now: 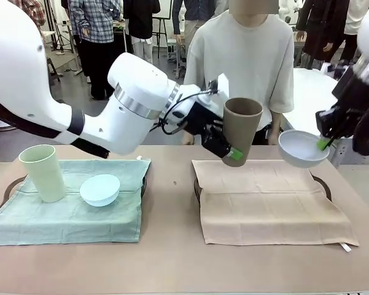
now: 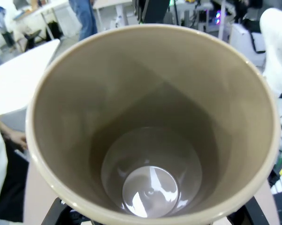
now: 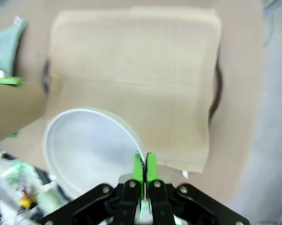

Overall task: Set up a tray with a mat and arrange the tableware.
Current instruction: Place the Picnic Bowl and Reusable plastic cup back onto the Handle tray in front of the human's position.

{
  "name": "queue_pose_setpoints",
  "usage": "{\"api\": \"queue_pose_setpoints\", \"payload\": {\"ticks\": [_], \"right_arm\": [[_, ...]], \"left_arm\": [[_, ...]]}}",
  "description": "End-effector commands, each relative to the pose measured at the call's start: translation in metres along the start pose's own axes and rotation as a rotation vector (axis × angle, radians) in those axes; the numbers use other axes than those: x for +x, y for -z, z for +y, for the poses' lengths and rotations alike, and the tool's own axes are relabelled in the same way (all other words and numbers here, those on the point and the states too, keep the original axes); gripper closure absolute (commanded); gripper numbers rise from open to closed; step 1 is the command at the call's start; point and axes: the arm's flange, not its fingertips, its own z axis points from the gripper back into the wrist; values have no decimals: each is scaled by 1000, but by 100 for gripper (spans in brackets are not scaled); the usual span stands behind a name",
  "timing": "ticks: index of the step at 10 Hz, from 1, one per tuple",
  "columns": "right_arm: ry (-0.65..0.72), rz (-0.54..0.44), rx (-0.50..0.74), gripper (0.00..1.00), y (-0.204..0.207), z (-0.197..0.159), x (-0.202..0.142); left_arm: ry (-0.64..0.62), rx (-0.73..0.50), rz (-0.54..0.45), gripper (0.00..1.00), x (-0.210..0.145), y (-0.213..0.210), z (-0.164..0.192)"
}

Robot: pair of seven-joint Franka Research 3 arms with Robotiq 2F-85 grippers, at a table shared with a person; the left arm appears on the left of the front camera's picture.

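Beige mat (image 1: 271, 200), spread over a dark tray (image 1: 323, 182) at the counter's (image 1: 172, 246) right half, lies nearest, with a green mat (image 1: 73, 212) at 9 o'clock from it. Left gripper (image 1: 224, 147) has its jaws closed on the brown tumbler (image 1: 240, 130), held tilted above the beige mat's far left corner; the left wrist view looks into its empty inside. Right gripper (image 1: 326, 140) pinches the white bowl's (image 1: 302, 148) rim between nearly closed green pads (image 3: 140, 168), the bowl hanging at 9 o'clock from the jaws, above the mat's far right corner. Two tumblers, two bowls: the pale green tumbler (image 1: 42, 173) stands on the green mat, the light blue bowl (image 1: 100, 189) just beside it at 3 o'clock. A person (image 1: 245, 58) stands beyond.
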Motion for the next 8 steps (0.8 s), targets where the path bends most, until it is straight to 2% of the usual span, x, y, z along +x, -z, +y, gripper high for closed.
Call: {"api": "queue_pose_setpoints", "payload": {"ticks": [1,3,6,8], "right_arm": [[-27,0,-4,96,32,-15,10],[-36,4,-20,96,64,-23,15],[-55,-14,-31,96,104,-23,27],[-50,-2,-30,96,114,-20,28]], "left_arm": [[6,-16,-76,18,-26,5,6],[2,-31,-98,18,-48,21,12],[16,-56,-80,18,-72,52,20],[-10,-64,-98,18,-76,63,22]]}}
